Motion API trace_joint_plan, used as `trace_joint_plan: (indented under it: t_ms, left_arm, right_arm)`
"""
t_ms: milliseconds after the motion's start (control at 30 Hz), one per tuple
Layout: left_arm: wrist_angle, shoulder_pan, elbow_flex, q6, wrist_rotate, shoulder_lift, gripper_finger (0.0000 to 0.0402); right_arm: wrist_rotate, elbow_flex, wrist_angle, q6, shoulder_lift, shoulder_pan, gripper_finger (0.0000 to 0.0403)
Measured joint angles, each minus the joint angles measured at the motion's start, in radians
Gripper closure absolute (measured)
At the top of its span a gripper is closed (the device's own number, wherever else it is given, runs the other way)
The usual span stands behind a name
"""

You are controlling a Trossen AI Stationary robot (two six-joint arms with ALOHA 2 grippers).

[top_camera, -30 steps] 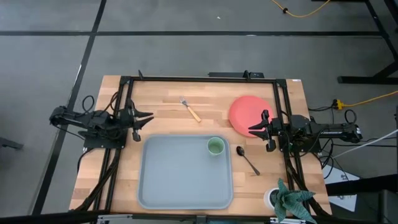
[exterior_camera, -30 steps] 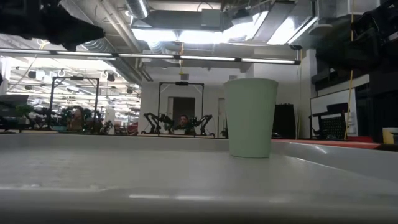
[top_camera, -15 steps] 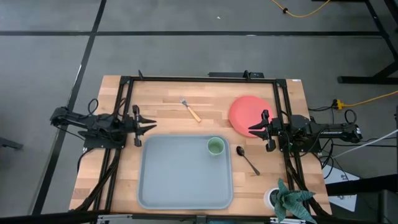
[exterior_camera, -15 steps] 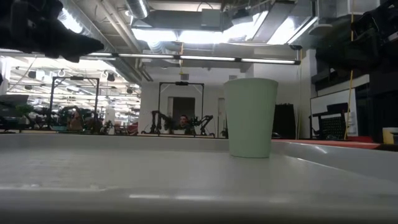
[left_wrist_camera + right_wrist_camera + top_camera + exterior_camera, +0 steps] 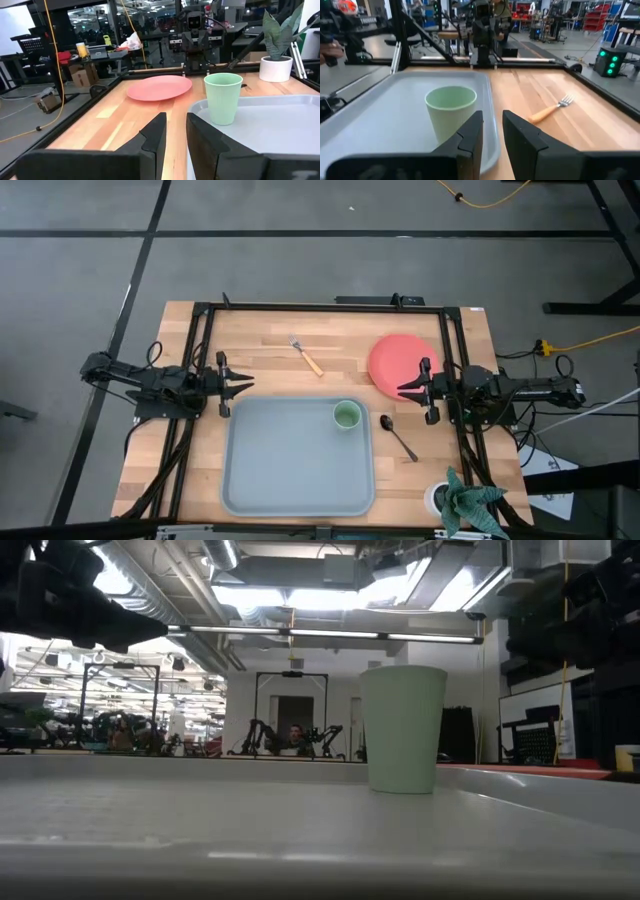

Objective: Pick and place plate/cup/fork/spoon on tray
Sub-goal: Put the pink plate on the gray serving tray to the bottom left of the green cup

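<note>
High view: the tray [image 5: 297, 457] is seen lying on the near middle of the table [image 5: 260, 340], with the cup [image 5: 346, 416] standing upright in its far right corner. The plate [image 5: 394, 361] is set on the bare wood beyond the tray's right end, just in front of the right gripper [image 5: 406, 388], whose fingers are parted a little and hold nothing. The left gripper [image 5: 243, 381] is held at the tray's far left corner, its fingers likewise parted and empty. The fork [image 5: 307, 357] is laid aslant on the wood beyond the tray, left of the plate. The spoon [image 5: 399, 438] is laid aslant just right of the tray.
</note>
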Motion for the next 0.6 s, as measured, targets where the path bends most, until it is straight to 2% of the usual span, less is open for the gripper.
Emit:
trace_joint_plan:
  t_ms: [167,367,433,500,600]
  left_arm:
    - [-0.008,0.0,0.0,-0.005,0.0,0.0,0.0333]
    - [-0.009,0.0,0.0,-0.018,-0.001,0.0,0.0333]
    - [-0.01,0.0,0.0,-0.029,-0.001,0.0,0.0333]
    - [-0.01,0.0,0.0,-0.036,-0.001,0.0,0.0333]
    - [-0.01,0.0,0.0,-0.037,-0.001,0.0,0.0333]
  right_arm:
    - [-0.001,0.0,0.0,-0.043,0.061,0.0,0.0323]
    - [-0.027,0.003,-0.002,0.113,0.088,0.001,0.0323]
    - [-0.106,0.033,-0.042,0.161,0.091,0.005,0.0323]
    - [-0.142,0.09,-0.096,0.176,0.091,0.013,0.0323]
    - [-0.074,0.183,-0.239,0.175,0.093,0.027,0.0323]
